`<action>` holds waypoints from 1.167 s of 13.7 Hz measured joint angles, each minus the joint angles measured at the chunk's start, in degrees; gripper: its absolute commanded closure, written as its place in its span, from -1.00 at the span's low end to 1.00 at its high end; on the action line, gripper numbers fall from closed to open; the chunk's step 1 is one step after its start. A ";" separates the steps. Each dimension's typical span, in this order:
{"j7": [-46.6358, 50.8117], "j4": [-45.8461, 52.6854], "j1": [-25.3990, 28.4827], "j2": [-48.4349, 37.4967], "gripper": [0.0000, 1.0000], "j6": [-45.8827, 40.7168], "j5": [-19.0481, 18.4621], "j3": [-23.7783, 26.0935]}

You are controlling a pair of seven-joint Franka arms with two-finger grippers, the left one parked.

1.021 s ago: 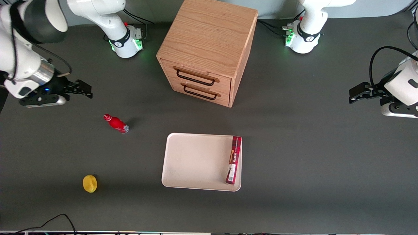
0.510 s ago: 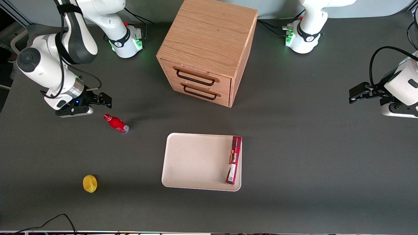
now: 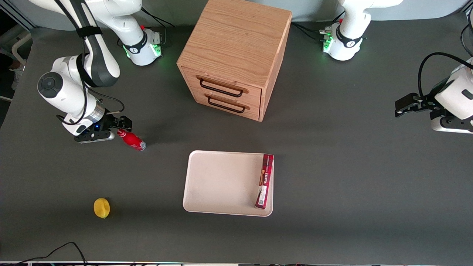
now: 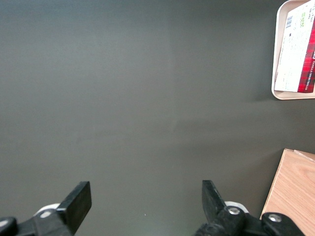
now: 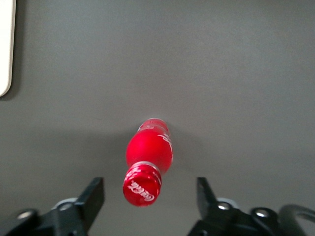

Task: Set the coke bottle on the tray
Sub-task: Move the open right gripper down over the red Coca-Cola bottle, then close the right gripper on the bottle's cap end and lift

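Counter (image 3: 332,166): dark grey matte surface, fills nearly the whole front view. Soft, even light from above; faint diffuse shadows only.

Wooden drawer cabinet (image 3: 236,48): light oak grain, stands on the counter, farther from the front camera than the counter's middle. Two drawers in its front, each with a dark metal handle (image 3: 221,88), one above the other. Both drawers look closed.

Pale grey-blue wall strip (image 3: 425,9) along the counter's edge farthest from the camera.

Toward the working arm's end, a dark gap off the counter's corner with a pale tube or frame (image 3: 16,42); possibly furniture, too little shows to tell.
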 measured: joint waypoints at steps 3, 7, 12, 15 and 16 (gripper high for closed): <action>-0.05 0.00 0.00 0.02 1.00 0.01 -0.05 0.02; -0.09 0.01 0.00 0.01 1.00 0.01 -0.83 0.21; -0.09 3.24 0.00 -4.33 1.00 -8.62 -1.16 0.75; -0.09 12.09 -0.03 -9.62 1.00 -25.10 -1.19 0.73; -0.09 16.01 -0.06 -10.63 1.00 -30.79 -1.20 0.69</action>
